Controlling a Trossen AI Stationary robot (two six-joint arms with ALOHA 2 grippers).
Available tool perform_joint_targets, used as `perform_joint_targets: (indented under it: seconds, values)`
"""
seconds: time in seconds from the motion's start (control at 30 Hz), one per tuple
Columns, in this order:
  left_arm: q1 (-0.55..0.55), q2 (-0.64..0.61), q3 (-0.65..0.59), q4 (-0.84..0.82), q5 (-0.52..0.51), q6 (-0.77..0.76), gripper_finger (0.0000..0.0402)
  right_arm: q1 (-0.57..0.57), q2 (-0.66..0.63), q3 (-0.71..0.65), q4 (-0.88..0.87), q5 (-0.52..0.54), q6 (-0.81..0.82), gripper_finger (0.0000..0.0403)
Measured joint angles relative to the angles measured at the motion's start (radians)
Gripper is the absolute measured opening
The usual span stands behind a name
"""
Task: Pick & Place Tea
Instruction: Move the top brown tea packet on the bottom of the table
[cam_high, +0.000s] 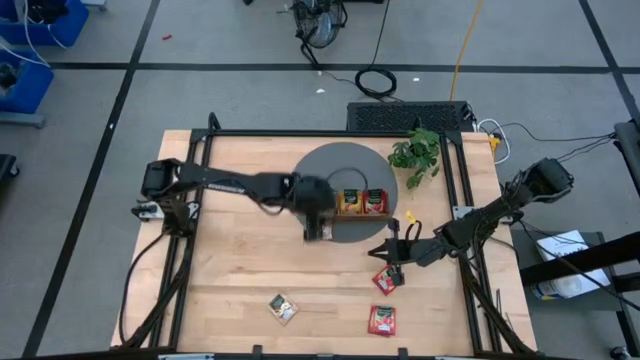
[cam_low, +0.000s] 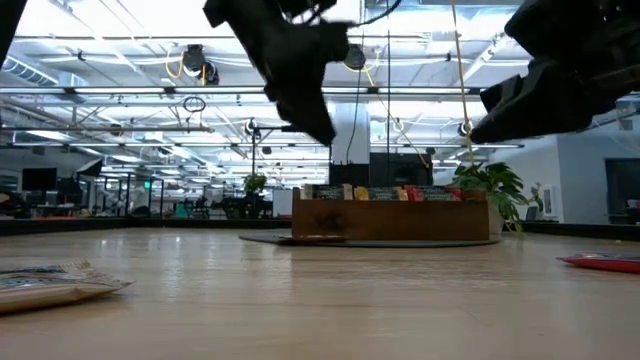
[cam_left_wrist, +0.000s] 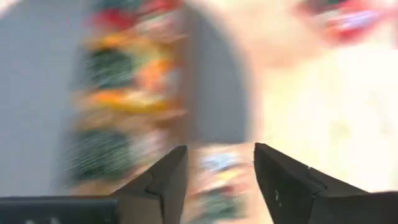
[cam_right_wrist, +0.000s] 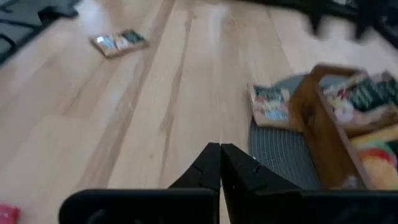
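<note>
Left fingers (cam_left_wrist: 214, 180): mine, spread apart with nothing between them, hanging over the near rim of the round grey mat (cam_high: 322, 165), right above a beige tea sachet with dark print (cam_right_wrist: 268, 106) that lies flat there, partly on the mat.

Right fingers (cam_right_wrist: 219, 163): pressed together, empty, hovering toward the right edge of the light wooden counter (cam_high: 240, 270), just above a red sachet (cam_high: 385, 280).

Brown wooden tray (cam_high: 360, 203): sits on the grey mat near the counter's far edge, already stuffed with sachets standing on edge, yellow, red and green ones.

Loose tea: the beige sachet at the tray's near-left corner, just beside the wood. The red sachet under my right arm. Another red one (cam_high: 382, 320) by the near edge. One more beige sachet (cam_high: 282, 307) near the near edge, around the middle.

Green leafy plant (cam_high: 417, 155): far right part of the counter, just beside the mat.
</note>
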Motion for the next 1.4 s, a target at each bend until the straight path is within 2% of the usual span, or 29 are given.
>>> perform_joint_targets:
  seconds: [0.07,0.17,0.4,0.57,0.73,0.8,0.87,0.97,1.07,1.27,1.4]
  values:
    - [-0.066,0.002,-0.035,0.075,0.041,0.006,0.0163,0.000,0.000,-0.001,-0.027,0.000,0.020,0.0000]
    - [-0.168,0.005,-0.097,0.178,0.038,0.032,0.0126,0.000,0.000,-0.001,-0.051,-0.002,0.046,0.0000]
    - [-0.350,0.006,-0.184,0.404,-0.112,0.073,0.0014,0.000,-0.003,-0.001,-0.034,-0.003,0.041,0.0000]
    - [-0.399,0.005,-0.212,0.445,-0.216,0.112,0.0015,0.000,-0.003,-0.001,-0.033,-0.003,0.037,0.0000]
    - [-0.380,0.005,-0.247,0.384,-0.470,0.001,0.0012,0.000,-0.003,-0.001,-0.031,-0.003,0.053,0.0000]
    - [-0.348,0.005,-0.275,0.378,-0.530,-0.021,0.0006,0.000,-0.003,-0.001,-0.031,-0.003,0.052,0.0000]
    - [-0.308,0.005,-0.296,0.381,-0.500,-0.005,0.0004,0.000,-0.003,-0.001,-0.031,-0.003,0.052,0.0000]
    - [-0.250,0.005,-0.315,0.378,-0.399,-0.007,0.0007,0.000,-0.003,-0.001,-0.030,-0.003,0.044,0.0000]
    - [-0.208,0.005,-0.337,0.377,-0.354,-0.025,0.0010,-0.001,-0.003,-0.001,-0.027,-0.003,0.044,0.0000]
    - [-0.167,0.062,-0.351,0.394,-0.319,-0.042,0.0006,-0.001,-0.003,-0.001,-0.023,-0.003,0.041,0.0000]
    - [-0.157,0.125,-0.347,0.424,-0.359,-0.012,0.0016,-0.001,-0.003,-0.004,-0.018,-0.003,0.041,0.0000]
